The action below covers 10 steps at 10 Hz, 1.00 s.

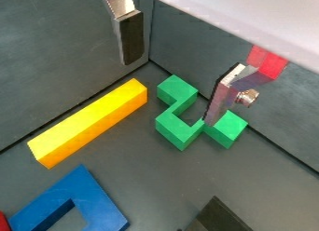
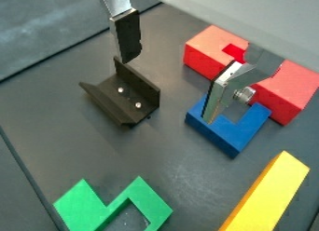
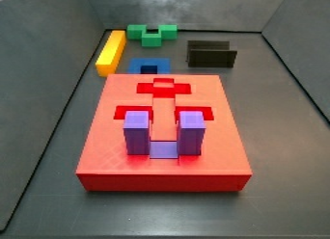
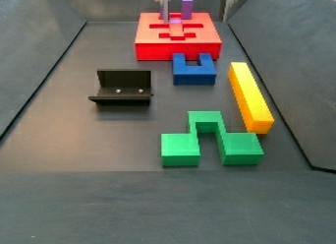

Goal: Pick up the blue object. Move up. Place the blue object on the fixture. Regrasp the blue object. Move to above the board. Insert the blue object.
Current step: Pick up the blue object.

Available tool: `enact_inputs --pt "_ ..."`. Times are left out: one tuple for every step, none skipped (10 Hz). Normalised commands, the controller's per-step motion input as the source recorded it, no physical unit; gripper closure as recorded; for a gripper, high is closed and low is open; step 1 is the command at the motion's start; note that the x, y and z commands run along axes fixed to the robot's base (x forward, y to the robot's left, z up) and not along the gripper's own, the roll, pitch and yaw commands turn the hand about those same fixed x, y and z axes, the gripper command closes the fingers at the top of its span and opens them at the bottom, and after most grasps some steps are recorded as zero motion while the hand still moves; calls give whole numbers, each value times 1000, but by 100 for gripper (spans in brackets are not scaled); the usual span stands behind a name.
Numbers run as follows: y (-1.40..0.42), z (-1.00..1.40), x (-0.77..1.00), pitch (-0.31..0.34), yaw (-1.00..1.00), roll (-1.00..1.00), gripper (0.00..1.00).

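Where the blue object sits: small dark-blue U-shaped plastic block (image 4: 194, 77), flat on the dark floor (image 4: 79, 130), prongs toward 12 o'clock.
Board: large flat red slotted slab (image 4: 155, 35), just beyond it at 12 o'clock.
Fixture: small black open-topped holder (image 4: 121, 88), at its 9 o'clock, apart.
Yellow bar (image 4: 250, 94): at 4 o'clock.
Green notched block (image 4: 207, 140): at 6 o'clock.
Gripper (image 2: 171, 86): aloft, released, nothing between the silver fingers (image 2: 126, 34).
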Motion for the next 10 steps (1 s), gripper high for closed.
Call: enact_inputs --pt "0 0 0 -7 0 0 0" --pt "0 -134 0 17 0 0 0" --pt "3 -406 137 4 -14 73 0" --pt "100 -477 251 0 -3 110 0" --pt "169 -500 320 0 0 109 0" --pt "3 -337 394 59 0 107 0" --pt "-446 -183 560 126 240 77 0" --pt "-574 -206 343 90 260 70 0" --pt "-709 -217 149 89 186 109 0" --pt "-746 -277 103 103 166 97 0"
